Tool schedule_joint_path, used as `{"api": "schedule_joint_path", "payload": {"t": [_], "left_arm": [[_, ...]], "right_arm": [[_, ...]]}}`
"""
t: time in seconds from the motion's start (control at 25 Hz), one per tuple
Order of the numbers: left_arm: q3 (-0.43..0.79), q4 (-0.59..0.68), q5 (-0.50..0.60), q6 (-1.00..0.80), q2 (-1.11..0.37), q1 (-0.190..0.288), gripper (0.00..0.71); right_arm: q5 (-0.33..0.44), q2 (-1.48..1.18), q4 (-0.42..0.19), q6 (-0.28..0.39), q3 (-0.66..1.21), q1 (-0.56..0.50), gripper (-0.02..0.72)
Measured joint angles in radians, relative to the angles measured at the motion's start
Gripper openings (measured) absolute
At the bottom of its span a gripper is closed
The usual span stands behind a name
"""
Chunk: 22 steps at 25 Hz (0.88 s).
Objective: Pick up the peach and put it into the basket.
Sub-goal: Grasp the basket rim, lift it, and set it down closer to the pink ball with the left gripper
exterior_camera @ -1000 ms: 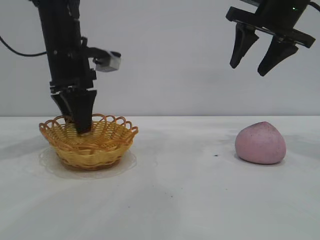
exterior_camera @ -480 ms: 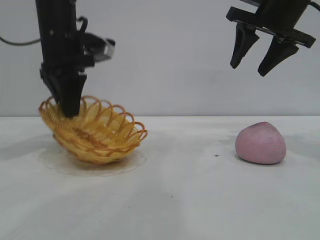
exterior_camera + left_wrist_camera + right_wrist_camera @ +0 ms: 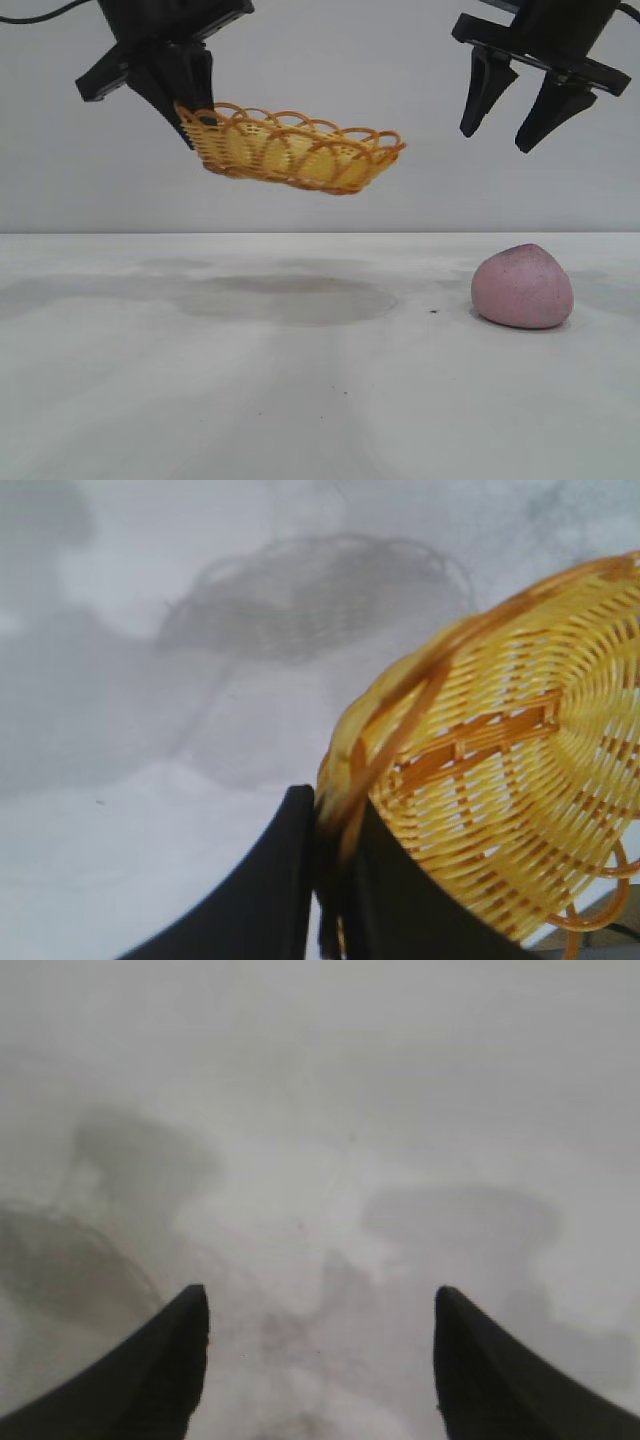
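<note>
My left gripper (image 3: pixel 195 118) is shut on the rim of the yellow wicker basket (image 3: pixel 295 150) and holds it high above the table, left of centre, tilted a little. In the left wrist view the basket (image 3: pixel 520 780) fills one side and its rim is pinched between my gripper's (image 3: pixel 335 820) black fingers. The dusty-pink peach (image 3: pixel 522 287) lies on the table at the right. My right gripper (image 3: pixel 495 140) hangs open and empty high above the peach. In the right wrist view my right gripper (image 3: pixel 320 1305) shows only bare table between its fingers.
The white table (image 3: pixel 300 400) stretches across the view with a grey wall behind. The basket's shadow (image 3: pixel 290 298) falls on the table below it.
My left gripper has lifted the basket off the table, up and a little to the right. The right gripper and the peach have not moved.
</note>
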Motion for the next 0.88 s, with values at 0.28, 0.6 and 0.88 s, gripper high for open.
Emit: {"api": "schedule_joint_path", "payload": {"t": [0.28,0.6,0.88], "left_arm": [[0.289,-0.106,-0.255,-0.046,-0.108,-0.032,0.0],[0.521,-0.246,-0.51,-0.042,-0.122,-0.098,0.0],[0.529,-0.28,-0.57,0.011,-0.068,-0.098,0.0]], "right_arm": [[-0.006,0.0,0.0,0.0,0.0,0.0,0.458],[-0.006,0.0,0.0,0.0,0.0,0.0,0.458],[-0.006,0.0,0.002,0.0,0.0,0.0,0.458]]}}
